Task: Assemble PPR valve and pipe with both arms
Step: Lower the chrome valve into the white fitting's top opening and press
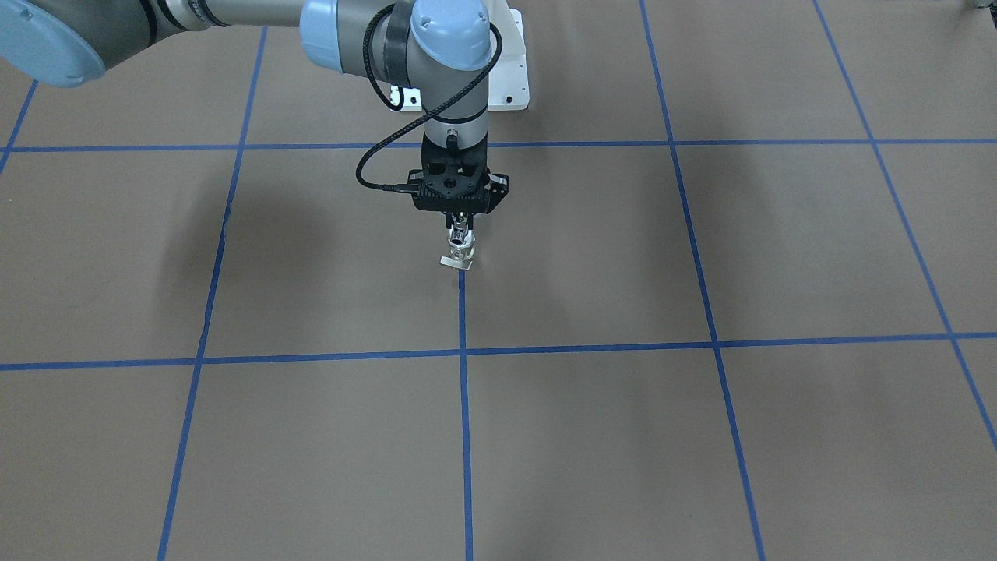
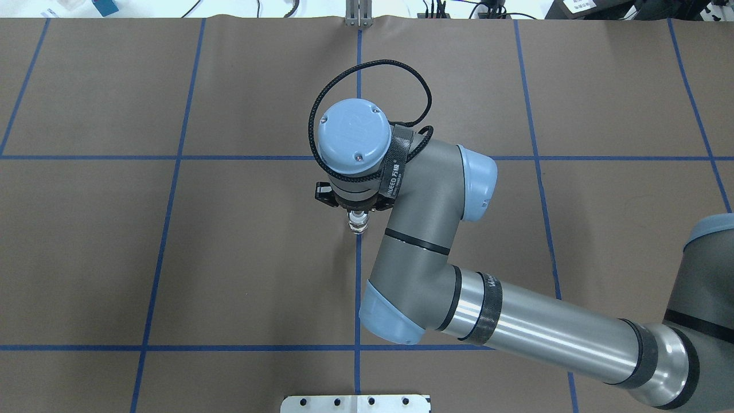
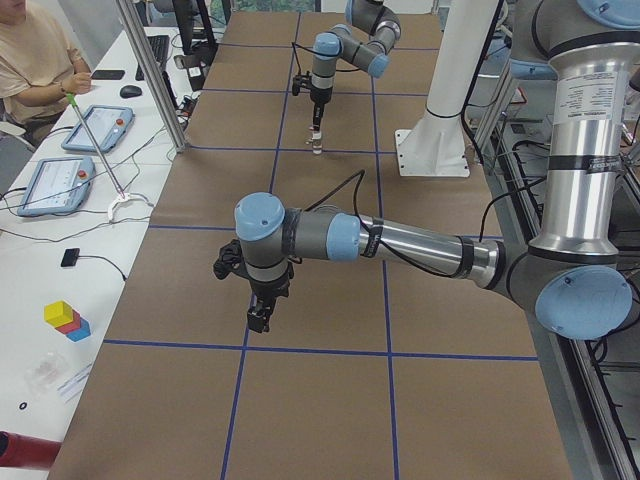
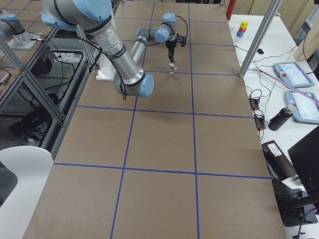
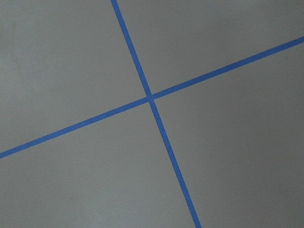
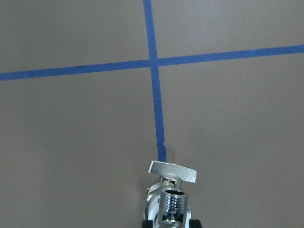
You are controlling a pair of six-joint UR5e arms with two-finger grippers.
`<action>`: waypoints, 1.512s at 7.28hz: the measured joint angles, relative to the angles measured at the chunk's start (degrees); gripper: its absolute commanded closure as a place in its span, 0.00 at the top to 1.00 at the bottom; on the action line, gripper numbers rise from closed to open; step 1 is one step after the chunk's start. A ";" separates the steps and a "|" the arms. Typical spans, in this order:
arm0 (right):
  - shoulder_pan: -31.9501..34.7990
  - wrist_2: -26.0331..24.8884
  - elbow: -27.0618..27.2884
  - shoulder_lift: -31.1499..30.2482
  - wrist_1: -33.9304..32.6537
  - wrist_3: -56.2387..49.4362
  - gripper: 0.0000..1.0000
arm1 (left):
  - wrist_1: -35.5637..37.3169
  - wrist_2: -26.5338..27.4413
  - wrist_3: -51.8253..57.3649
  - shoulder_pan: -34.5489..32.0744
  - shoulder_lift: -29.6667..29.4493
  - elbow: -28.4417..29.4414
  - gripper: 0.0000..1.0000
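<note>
barely visible, top of ppr valve (image 1: 459, 252) within right end effector (image 1: 460, 226)

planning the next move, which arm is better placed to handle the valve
Right: the right claw grips the valve near the middle of the table, while the left claw hangs far off, its wrist camera showing only tape lines.

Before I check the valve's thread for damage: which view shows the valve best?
Right wrist view: the valve sits close, thread and flat plate sharp. Front view shows it small in the right gripper; overhead, the wrist covers most of it; side views, a distant speck; left wrist view, nothing.
</note>
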 measured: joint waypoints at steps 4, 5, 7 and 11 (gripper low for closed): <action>-0.18 0.00 0.00 -0.05 0.00 0.04 0.32 | -0.04 0.00 0.07 0.00 0.00 -0.01 1.00; -0.22 0.00 0.00 -0.05 0.00 0.02 0.35 | -0.06 0.00 0.07 0.00 0.00 -0.01 1.00; -0.26 0.00 0.00 -0.05 0.00 -0.02 0.44 | -0.07 0.00 0.07 0.00 0.00 -0.01 1.00; -0.19 -0.01 0.00 -0.05 0.02 -0.04 0.55 | -0.06 0.00 0.07 0.00 0.00 -0.01 1.00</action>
